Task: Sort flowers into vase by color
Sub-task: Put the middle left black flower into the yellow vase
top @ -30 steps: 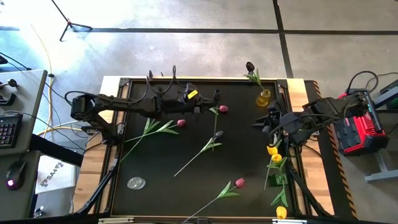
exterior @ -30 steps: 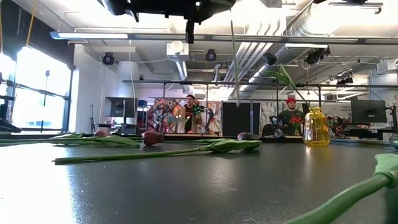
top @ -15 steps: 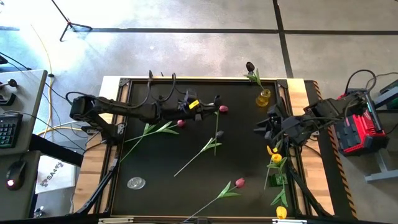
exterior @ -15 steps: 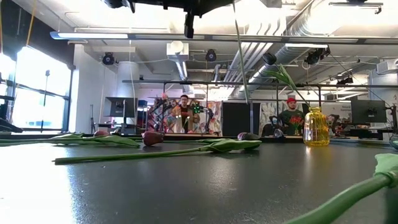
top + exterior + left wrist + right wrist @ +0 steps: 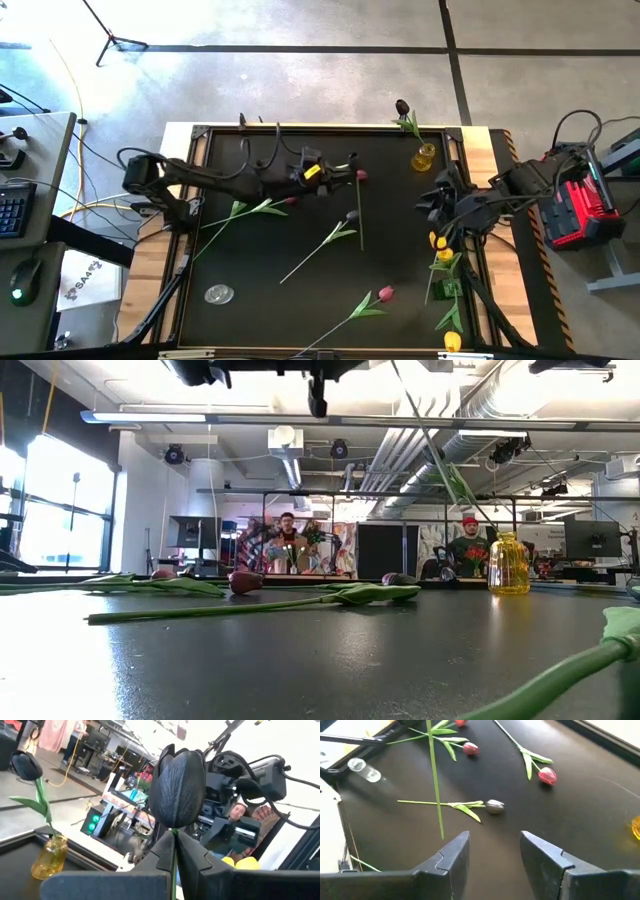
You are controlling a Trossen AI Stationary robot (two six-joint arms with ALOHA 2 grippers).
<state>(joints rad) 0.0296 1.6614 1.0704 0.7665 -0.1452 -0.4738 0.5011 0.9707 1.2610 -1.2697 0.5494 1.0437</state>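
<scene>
My left gripper (image 5: 347, 173) reaches in from the table's left, shut on a tulip. Its head (image 5: 360, 174) is dark in the high view and in the left wrist view (image 5: 177, 785). Its stem (image 5: 360, 215) hangs clear of the table and shows in the low view (image 5: 425, 425). A yellow vase (image 5: 424, 157) at the far right holds a dark purple tulip (image 5: 402, 106). My right gripper (image 5: 437, 205) is open and empty at the right, above the table (image 5: 492, 850). My left gripper pinches the tulip's stem (image 5: 172, 852) just under the head, between its two fingers. The fingers come level from the table's left and lie across the stem. The flower is lifted clear, and its long stem slants away below the fingers toward the near edge.
On the table lie a pink tulip (image 5: 291, 199), a purple tulip (image 5: 352, 215), two more pink tulips (image 5: 385, 294) and yellow tulips (image 5: 442, 250) along the right edge. A clear glass vessel (image 5: 219, 294) stands near left. A red device (image 5: 572, 205) sits beyond the right edge.
My left gripper has gone a little toward the table's right edge with the tulip, still shut on it. The hanging stem has swung out: its free end now reaches farther toward the near edge, and it slants more in the low view.
</scene>
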